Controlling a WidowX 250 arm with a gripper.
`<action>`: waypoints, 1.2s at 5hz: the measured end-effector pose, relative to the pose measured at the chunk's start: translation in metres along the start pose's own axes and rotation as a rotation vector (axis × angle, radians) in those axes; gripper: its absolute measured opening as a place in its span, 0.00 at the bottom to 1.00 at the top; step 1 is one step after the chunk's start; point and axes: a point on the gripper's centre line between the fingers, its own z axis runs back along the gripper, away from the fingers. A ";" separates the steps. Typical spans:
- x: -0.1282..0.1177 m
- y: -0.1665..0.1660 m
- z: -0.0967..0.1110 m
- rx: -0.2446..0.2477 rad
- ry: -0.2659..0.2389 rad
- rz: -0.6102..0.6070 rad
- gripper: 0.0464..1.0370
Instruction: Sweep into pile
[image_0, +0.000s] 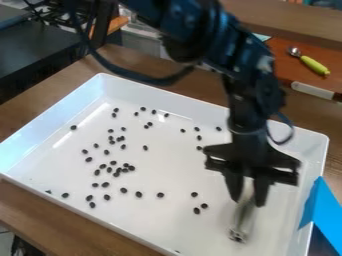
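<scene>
Small, dark, oval beans (123, 190), it seems, dot the white tray (167, 162).

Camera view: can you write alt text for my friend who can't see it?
A black robot gripper holds a pale, shiny tool down in a big white tray, with small dark beans scattered about, mostly left of the tool in the picture. Behind the tray, a green-handled utensil lies on a reddish-brown surface.

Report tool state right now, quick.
Tool: closed on a slim, pale implement pointing down over the white tray; exact type can't be told.
</scene>
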 end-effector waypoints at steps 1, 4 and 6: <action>0.004 0.022 0.001 -0.003 0.017 -0.009 0.29; 0.016 0.083 0.007 -0.014 0.099 -0.030 0.29; 0.032 0.124 0.012 -0.019 0.088 -0.013 0.29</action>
